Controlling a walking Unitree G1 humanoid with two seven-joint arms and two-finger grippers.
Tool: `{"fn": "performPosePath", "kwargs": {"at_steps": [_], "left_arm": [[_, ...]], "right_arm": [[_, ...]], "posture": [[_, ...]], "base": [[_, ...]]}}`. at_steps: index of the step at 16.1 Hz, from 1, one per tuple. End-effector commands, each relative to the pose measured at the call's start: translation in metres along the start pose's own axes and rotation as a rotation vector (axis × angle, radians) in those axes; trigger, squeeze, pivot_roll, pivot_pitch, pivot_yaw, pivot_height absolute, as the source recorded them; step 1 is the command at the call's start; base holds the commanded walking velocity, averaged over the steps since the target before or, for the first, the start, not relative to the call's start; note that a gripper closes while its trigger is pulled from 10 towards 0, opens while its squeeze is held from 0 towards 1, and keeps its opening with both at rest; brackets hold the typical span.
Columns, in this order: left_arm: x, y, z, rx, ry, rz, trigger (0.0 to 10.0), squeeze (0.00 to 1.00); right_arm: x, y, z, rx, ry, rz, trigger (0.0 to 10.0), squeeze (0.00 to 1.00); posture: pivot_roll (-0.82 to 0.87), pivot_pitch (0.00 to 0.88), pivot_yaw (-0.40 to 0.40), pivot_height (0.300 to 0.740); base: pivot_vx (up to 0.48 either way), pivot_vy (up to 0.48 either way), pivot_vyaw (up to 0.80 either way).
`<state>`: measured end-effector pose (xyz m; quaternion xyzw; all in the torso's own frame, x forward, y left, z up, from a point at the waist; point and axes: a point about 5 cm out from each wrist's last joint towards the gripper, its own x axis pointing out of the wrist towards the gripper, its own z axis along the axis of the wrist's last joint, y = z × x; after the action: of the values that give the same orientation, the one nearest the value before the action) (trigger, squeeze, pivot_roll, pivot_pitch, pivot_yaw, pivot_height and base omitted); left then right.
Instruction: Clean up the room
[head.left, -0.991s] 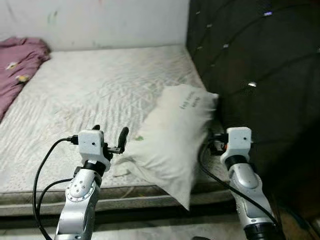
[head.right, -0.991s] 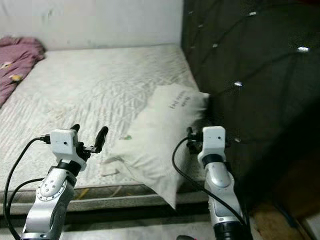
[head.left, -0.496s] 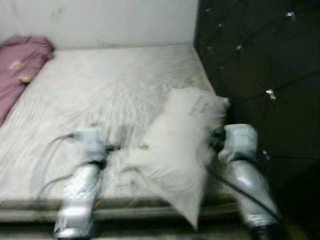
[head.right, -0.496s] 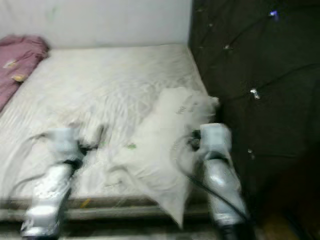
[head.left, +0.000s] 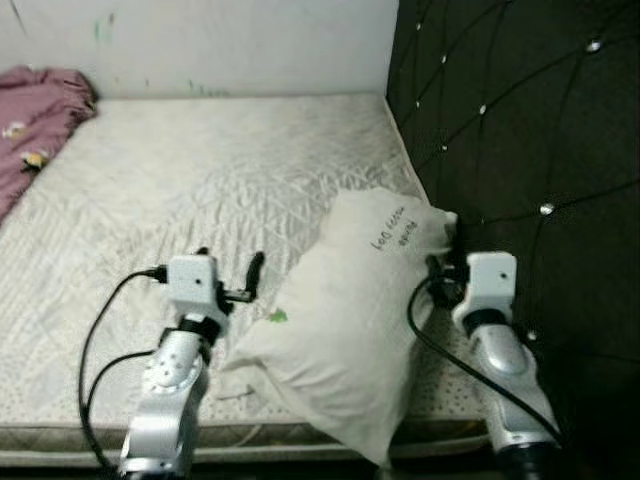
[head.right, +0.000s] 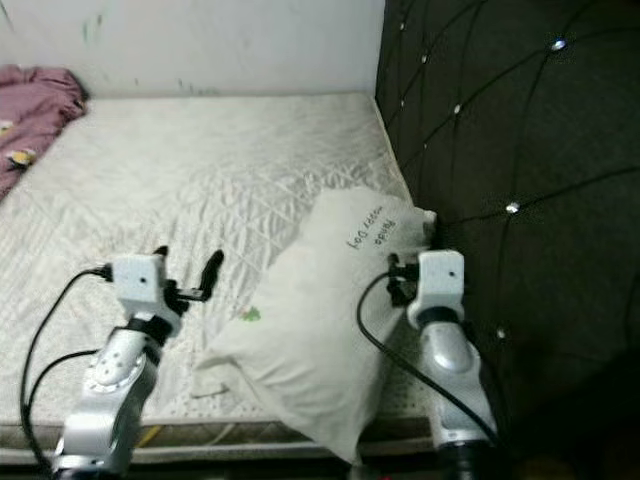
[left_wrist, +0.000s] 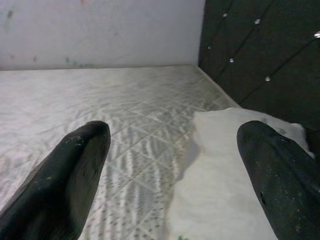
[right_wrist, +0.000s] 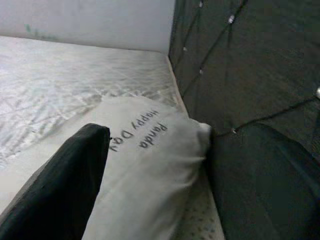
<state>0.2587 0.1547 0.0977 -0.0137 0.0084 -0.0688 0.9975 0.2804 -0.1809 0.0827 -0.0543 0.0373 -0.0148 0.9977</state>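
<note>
A white pillow (head.left: 345, 320) printed with "Happy Day Panda" lies at the bed's right front corner, against the dark headboard, its lower end hanging over the mattress edge. My left gripper (head.left: 228, 262) hovers open over the mattress just left of the pillow; in the left wrist view its fingers (left_wrist: 75, 165) stand wide apart with the pillow (left_wrist: 225, 170) ahead. My right gripper (head.left: 445, 270) is at the pillow's right upper corner beside the headboard. In the right wrist view it is open, and the pillow (right_wrist: 145, 150) lies between and ahead of its fingers (right_wrist: 70, 170).
The bare quilted mattress (head.left: 200, 160) stretches back to a white wall. A crumpled pink blanket (head.left: 40, 110) sits at its far left corner. The black tufted headboard (head.left: 520, 130) runs along the right side. The mattress's front edge (head.left: 60, 435) is just below my arms.
The view has shifted forward after a blurred moment, and both arms now reach farther over the mattress. The pillow stays by the headboard. Both grippers remain open.
</note>
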Motion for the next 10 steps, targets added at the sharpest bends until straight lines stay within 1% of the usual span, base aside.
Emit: {"fn": "performPosePath", "kwargs": {"at_steps": [1, 3, 6, 7, 8, 10], "left_arm": [[-0.003, 0.008, -0.001, 0.022, 0.012, 0.038, 10.0, 0.00], [0.001, 0.009, 0.006, 0.063, -0.012, 0.043, 10.0, 0.00], [0.005, 0.012, 0.013, 0.071, -0.031, 0.046, 10.0, 0.00], [0.005, 0.014, 0.016, 0.071, -0.035, 0.046, 10.0, 0.00], [0.003, 0.016, 0.017, 0.051, -0.030, 0.044, 10.0, 0.00], [-0.005, 0.013, 0.022, 0.039, -0.039, 0.039, 10.0, 0.00]], "right_arm": [[0.002, 0.008, 0.005, 0.010, -0.015, 0.021, 10.0, 0.00], [0.003, 0.008, 0.006, 0.008, -0.019, 0.020, 10.0, 0.00], [0.007, 0.015, 0.012, -0.003, -0.035, 0.035, 10.0, 0.00], [0.008, 0.016, 0.014, -0.002, -0.040, 0.039, 10.0, 0.00], [0.008, 0.017, 0.017, 0.025, -0.048, 0.033, 10.0, 0.00], [0.000, 0.019, 0.023, 0.074, -0.072, 0.045, 10.0, 0.00]], "posture": [[-0.03, 0.000, 0.024, 0.740], [-0.02, 0.000, 0.016, 0.740], [-0.01, 0.000, 0.024, 0.740], [-0.01, 0.000, 0.030, 0.740], [-0.01, 0.000, 0.042, 0.740], [0.00, 0.000, 0.061, 0.740]], "base": [[0.000, 0.000, 0.00], [0.000, 0.000, -0.80], [0.000, 0.000, -0.53], [0.000, 0.000, 0.00], [0.000, -0.240, 0.00], [0.000, 0.000, 0.00]]}}
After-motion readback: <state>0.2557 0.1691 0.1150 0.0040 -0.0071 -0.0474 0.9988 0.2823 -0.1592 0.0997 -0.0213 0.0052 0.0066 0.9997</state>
